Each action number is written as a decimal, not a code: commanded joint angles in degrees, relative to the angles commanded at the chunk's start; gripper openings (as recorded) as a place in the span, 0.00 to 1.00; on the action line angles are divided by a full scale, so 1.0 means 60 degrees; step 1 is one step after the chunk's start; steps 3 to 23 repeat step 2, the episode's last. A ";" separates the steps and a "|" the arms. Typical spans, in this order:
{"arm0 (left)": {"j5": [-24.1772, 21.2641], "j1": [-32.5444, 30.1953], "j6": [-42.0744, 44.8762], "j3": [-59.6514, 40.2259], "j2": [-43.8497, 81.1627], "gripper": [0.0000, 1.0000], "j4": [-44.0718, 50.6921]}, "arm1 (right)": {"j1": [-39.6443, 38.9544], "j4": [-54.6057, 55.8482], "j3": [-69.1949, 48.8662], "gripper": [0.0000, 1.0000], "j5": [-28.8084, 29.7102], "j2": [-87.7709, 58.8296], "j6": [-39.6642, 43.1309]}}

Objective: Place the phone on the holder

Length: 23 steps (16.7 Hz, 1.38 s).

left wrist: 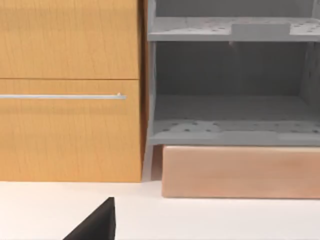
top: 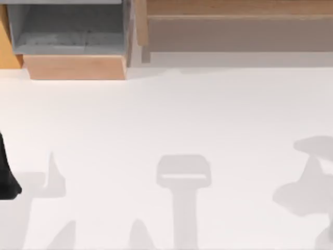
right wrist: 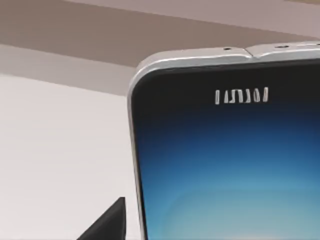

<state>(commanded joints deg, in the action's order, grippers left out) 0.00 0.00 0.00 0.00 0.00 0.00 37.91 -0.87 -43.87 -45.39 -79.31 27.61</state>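
Table: white, matte surface (top: 166,114), bare in the middle in my top view, with soft grey shadows lying across its near half.

Shadows: one at centre (top: 183,177) is a rounded block on a stem; another sits at the right edge (top: 307,182).

Left arm: I see a black part of it (top: 6,177) at the far left edge of the top view, low over the table. I cannot tell how its fingers stand.

Left wrist view: a black wedge (left wrist: 97,222) juts in over the white table. Beyond it stand an orange wooden cabinet front (left wrist: 70,90) with a thin silver handle bar (left wrist: 62,96), and beside that a grey shelf unit (left wrist: 232,90) resting on a pale wooden block (left wrist: 240,172).

Top view, back edge: the same grey shelf unit (top: 67,28) on its wooden block (top: 75,66) at left; a long wooden and grey-brown piece (top: 234,26) runs along the right.

Phone: in the right wrist view the phone (right wrist: 230,165) is very close to the camera, screen facing it, glowing blue and paler lower down, with a silver rim along its rounded corner and a small slotted earpiece near the edge.

Right gripper: a black wedge (right wrist: 107,222) shows just beside the phone's edge. I cannot tell whether the claw is closed on the phone or how wide it is.
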 joint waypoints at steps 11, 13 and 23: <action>0.0000 0.0000 0.0000 0.0000 0.0000 1.00 0.0000 | 0.0000 0.0000 0.0000 1.00 0.0000 0.0000 0.0000; 0.0000 0.0000 0.0000 0.0000 0.0000 1.00 0.0000 | 0.0000 0.0000 0.0000 1.00 0.0000 0.0000 0.0000; 0.0000 0.0000 0.0000 0.0000 0.0000 1.00 0.0000 | 0.0000 0.0000 0.0000 1.00 0.0000 0.0000 0.0000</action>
